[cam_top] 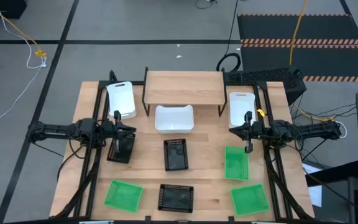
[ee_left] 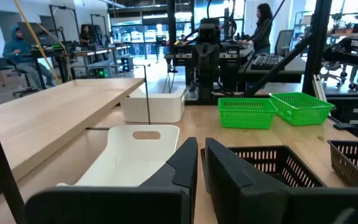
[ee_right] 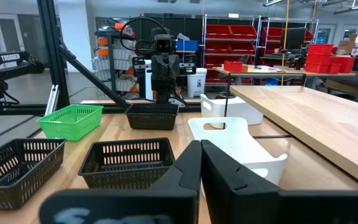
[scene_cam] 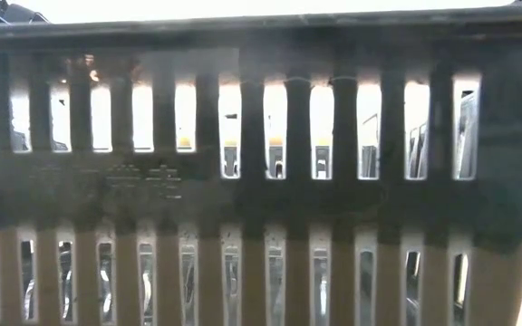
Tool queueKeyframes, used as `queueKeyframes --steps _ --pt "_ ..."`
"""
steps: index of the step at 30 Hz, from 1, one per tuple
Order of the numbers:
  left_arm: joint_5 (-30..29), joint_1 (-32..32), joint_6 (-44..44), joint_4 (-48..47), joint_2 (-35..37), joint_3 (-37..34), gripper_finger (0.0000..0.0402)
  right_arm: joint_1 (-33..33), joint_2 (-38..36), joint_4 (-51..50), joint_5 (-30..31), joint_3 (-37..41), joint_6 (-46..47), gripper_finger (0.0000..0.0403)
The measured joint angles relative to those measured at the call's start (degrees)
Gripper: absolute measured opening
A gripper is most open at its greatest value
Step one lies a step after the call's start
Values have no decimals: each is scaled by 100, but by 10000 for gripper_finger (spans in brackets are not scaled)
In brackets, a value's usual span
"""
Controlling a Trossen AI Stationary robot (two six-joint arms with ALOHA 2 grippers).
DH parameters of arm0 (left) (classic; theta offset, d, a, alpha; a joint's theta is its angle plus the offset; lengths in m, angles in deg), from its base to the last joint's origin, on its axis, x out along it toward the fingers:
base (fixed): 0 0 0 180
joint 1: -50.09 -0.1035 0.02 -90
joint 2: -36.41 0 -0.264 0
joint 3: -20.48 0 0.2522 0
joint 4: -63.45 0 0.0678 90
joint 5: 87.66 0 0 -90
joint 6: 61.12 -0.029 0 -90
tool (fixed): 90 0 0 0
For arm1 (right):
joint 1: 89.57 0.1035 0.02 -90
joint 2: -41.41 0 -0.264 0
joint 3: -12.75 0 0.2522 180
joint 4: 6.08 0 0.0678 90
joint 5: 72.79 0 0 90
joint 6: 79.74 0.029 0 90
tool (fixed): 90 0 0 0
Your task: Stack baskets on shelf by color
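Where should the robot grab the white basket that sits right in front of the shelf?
Probably one long rim of the white basket, coming straight down from above. It sits upright with its open top facing up, so the thin wall fits between two fingers. The shelf crowds its far side, so the near rim looks easiest. The left pincer is nearer.

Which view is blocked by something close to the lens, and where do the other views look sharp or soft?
Low view: a black mesh basket fills the picture, soft-edged, bright light showing through its slots. High view: evenly lit, shelf crisp. Left wrist view: the left claw looks soft up close, the green baskets sharper. Right wrist view: likewise, the right claw soft.
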Motion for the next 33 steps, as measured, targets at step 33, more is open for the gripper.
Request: queueKeyframes --steps 33 --pt "-763 -2 -463 601 2 -2 35 -2 48 1658 1221 0 35 4"
